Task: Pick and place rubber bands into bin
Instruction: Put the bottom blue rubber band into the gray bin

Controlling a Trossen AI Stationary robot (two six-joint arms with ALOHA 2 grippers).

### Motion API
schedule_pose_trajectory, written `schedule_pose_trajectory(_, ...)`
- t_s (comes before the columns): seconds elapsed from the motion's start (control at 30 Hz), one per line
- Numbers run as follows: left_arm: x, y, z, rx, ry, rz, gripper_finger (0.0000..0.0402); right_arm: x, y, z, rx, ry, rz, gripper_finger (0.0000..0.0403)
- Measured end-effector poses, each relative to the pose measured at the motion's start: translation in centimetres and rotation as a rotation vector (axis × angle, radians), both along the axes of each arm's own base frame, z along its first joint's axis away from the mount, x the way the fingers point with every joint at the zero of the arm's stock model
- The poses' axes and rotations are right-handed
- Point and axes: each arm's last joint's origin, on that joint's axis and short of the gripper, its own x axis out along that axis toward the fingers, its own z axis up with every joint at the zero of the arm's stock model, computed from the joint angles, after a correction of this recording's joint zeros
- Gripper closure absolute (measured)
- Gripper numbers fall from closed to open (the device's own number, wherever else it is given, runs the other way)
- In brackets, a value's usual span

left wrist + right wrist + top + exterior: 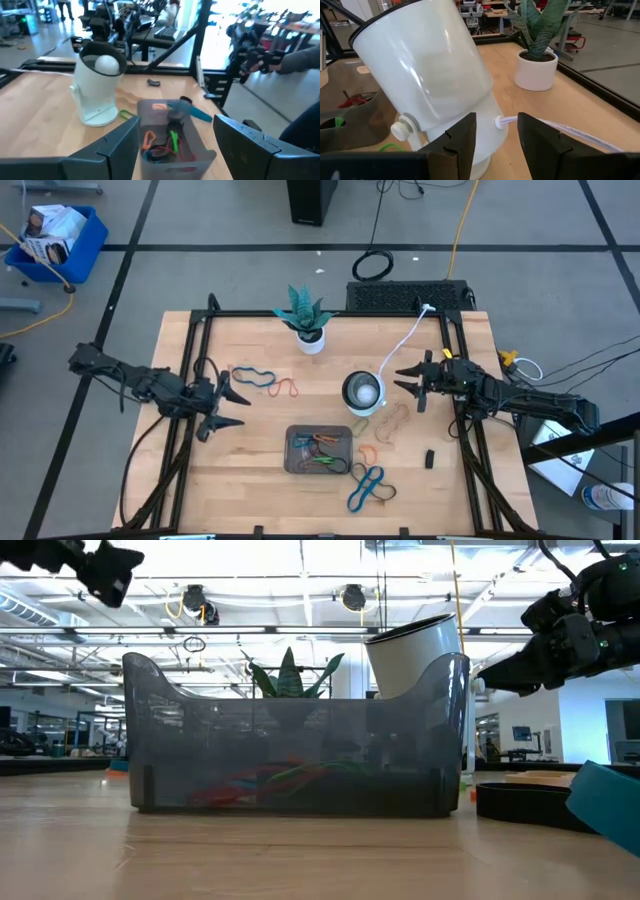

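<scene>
The dark grey bin (320,450) sits at the middle of the table near the front, with red-orange, green and dark rubber bands (162,142) lying inside. Loose bands lie on the wood: blue and red ones (262,380) at the left, tan ones (392,420) beside the white cup, a blue one (368,485) in front of the bin. My left gripper (232,408) hovers open at the left, pointing level toward the bin. At the right, my right gripper (404,380) is open and points at the white cup. Neither gripper holds anything.
A tilted white cup-shaped device (362,392) with a white cable (405,340) stands behind the bin's right end. A potted plant (305,320) stands at the far edge. A small black piece (429,458) lies at the right. Black frame rails (190,360) run along the table's sides.
</scene>
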Motion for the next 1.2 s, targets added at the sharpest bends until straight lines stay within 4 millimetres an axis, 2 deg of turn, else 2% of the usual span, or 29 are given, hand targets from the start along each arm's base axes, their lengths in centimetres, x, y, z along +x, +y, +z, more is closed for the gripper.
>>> schedule_pose_trajectory(0.1,-0.5,0.2,-1.2,-0.024,-0.017,-0.013,0.0144,0.0,0.0,0.3,0.000,-0.026,-0.001,0.0261)
schedule_pose_trajectory(0.23,-1.4,0.5,-1.9,-0.063,-0.071,-0.020,0.0144,0.1,0.0,0.8,-0.038,-0.046,0.005,0.0261)
schedule_pose_trajectory(0.37,-1.9,0.7,-2.2,-0.073,-0.109,-0.020,0.0144,0.1,0.0,4.5,-0.111,-0.136,0.009,0.0261)
schedule_pose_trajectory(0.5,-2.2,0.8,-2.3,-0.078,-0.126,-0.019,0.0144,0.0,0.2,8.6,-0.182,-0.122,0.034,0.0261)
schedule_pose_trajectory(0.63,-2.2,0.8,-2.5,-0.070,-0.110,-0.018,0.0144,0.4,0.9,12.9,-0.283,-0.027,0.121,0.0261)
schedule_pose_trajectory(0.8,-2.2,0.8,-2.7,-0.071,-0.093,-0.017,0.0144,2.6,2.2,16.7,-0.361,0.120,0.251,0.0261)
schedule_pose_trajectory(0.93,-2.2,0.8,-2.8,-0.069,-0.085,-0.017,0.0144,5.5,4.2,17.6,-0.446,0.301,0.335,0.0261)
schedule_pose_trajectory(1.1,-2.2,0.8,-2.7,-0.072,-0.088,-0.017,0.0144,9.0,8.5,17.5,-0.607,0.435,0.398,0.0261)
schedule_pose_trajectory(1.2,-2.2,0.8,-2.8,-0.070,-0.084,-0.016,0.0144,10.3,11.2,16.7,-0.646,0.479,0.456,0.0261)
